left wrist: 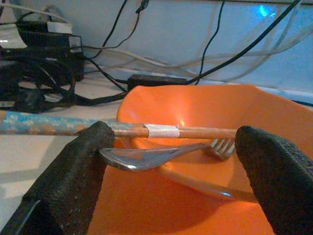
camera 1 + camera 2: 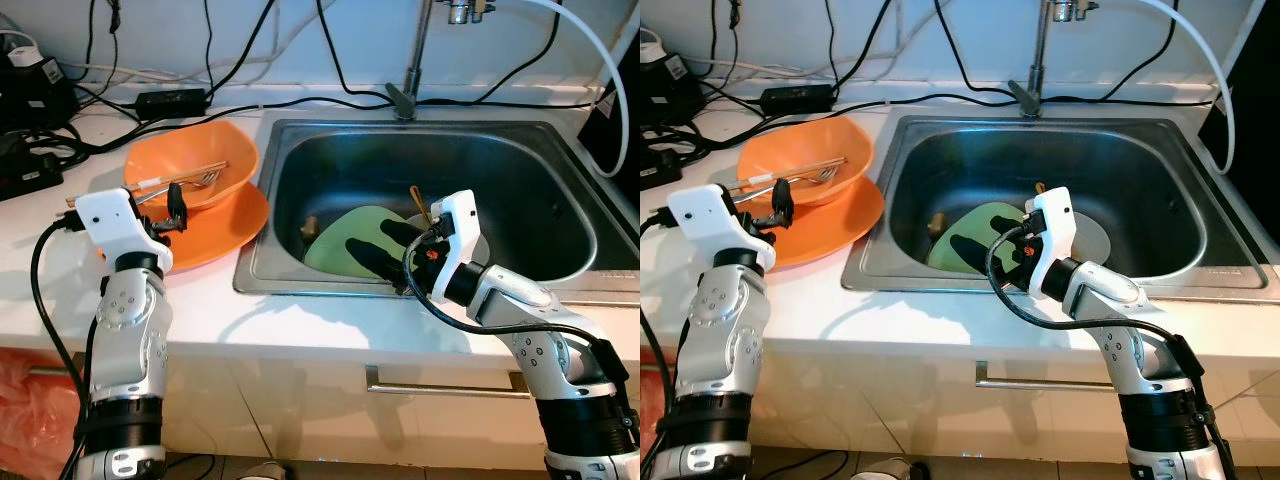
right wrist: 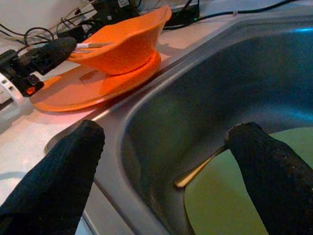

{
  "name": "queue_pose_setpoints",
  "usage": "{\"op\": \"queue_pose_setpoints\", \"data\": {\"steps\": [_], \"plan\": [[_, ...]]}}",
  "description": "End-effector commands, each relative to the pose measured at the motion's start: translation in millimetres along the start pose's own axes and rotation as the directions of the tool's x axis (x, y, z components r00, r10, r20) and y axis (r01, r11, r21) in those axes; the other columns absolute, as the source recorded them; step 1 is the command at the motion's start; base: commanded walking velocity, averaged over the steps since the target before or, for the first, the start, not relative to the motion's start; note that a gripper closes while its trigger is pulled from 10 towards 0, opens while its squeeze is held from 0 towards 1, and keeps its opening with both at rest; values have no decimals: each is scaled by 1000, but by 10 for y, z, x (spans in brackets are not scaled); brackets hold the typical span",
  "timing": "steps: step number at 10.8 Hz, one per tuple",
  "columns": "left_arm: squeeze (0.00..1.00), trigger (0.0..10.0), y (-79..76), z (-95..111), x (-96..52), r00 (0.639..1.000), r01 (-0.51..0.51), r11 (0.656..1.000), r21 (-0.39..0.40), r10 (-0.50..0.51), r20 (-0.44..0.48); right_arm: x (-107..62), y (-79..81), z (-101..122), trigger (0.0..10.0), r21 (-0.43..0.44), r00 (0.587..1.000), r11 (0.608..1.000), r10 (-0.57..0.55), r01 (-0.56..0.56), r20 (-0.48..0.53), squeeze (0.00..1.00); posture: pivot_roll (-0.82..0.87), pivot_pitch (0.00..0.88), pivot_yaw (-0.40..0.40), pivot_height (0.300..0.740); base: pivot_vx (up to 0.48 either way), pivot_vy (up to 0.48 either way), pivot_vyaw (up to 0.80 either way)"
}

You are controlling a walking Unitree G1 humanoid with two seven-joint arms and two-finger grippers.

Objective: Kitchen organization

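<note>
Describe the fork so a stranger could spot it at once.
Left of the steel sink, an orange bowl sits on an orange plate. The fork lies across that bowl, shiny silver, unlike the wooden chopstick beside it.

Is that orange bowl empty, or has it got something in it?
Not empty: the orange bowl holds a fork and chopsticks, their ends jutting over its rim.

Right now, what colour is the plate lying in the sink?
Pale green plate, clearest in the left eye view.
</note>
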State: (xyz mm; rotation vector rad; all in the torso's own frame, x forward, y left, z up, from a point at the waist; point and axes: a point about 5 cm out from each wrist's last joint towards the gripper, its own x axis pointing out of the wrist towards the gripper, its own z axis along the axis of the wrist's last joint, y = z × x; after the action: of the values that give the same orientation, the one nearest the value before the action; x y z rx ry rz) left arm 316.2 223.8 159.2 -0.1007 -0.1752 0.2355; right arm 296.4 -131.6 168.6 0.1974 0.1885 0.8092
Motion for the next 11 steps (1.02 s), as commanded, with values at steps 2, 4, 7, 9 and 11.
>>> {"op": "queue_pose_setpoints", "data": {"steps": [2, 4, 7, 9, 11], "plan": [[0, 0, -45, 35, 34, 999, 30, 999, -36, -29, 17, 0, 39, 29, 10000, -1, 1000, 1000, 16, -16, 8, 0, 143, 33, 63, 740, 0, 0, 0], [0, 0, -80, 47, 41, 999, 51, 997, -64, -50, 21, 0, 41, 25, 10000, 3, 1000, 1000, 14, -14, 9, 0, 144, 33, 64, 740, 0, 0, 0], [0, 0, -89, 69, 42, 998, 55, 995, -87, -53, 24, 4, 39, 18, 10000, 6, 1000, 1000, 10, -10, 9, 0, 144, 33, 62, 740, 0, 0, 0], [0, 0, -113, 85, 39, 999, 45, 995, -94, -45, 8, 5, 25, 16, 10000, 4, 1000, 1000, 3, -3, 8, 0, 144, 29, 62, 740, 0, 0, 0], [0, 0, -227, 129, 42, 999, 38, 983, -178, -42, -22, 8, 14, 16, 10000, 2, 1000, 1000, -3, 3, 10, 0, 144, 25, 61, 740, 0, 0, 0]]}}
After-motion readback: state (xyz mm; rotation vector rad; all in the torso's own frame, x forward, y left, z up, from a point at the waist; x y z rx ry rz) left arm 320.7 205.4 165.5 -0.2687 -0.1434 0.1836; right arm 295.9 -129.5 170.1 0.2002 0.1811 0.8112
